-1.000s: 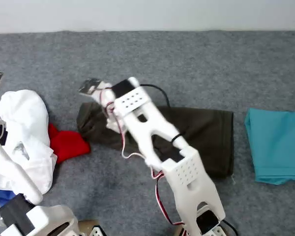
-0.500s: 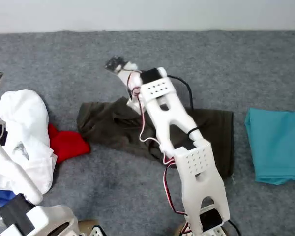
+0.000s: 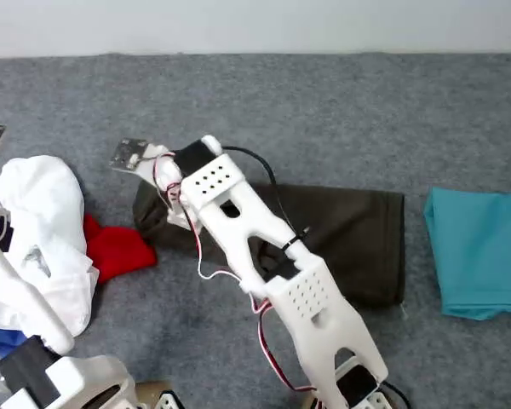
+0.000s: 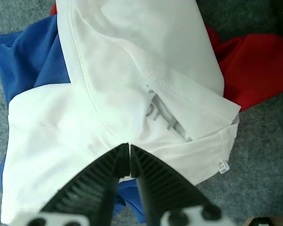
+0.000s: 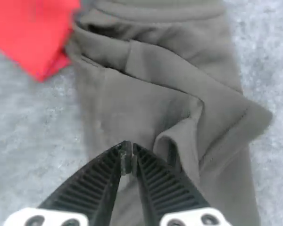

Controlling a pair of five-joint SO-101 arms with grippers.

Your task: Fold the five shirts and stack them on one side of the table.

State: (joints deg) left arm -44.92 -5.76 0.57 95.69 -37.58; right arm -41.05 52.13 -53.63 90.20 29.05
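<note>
Dark shirt (image 3: 349,230) spread flat mid-surface (image 3: 324,111), long axis running from the red shirt (image 3: 115,247) toward the teal shirt (image 3: 481,251). Rumpled at the red-shirt end, with a loose ridge of cloth there. Right tool (image 5: 127,157) poised just above that rumpled end, jaws together, no cloth seen between them. Clearly the nearer arm. Left tool (image 4: 129,153) well apart, jaws together over the white shirt (image 4: 132,94) heaped on the blue shirt (image 4: 33,61). Probably needs opening before pinching the ridge.
</note>
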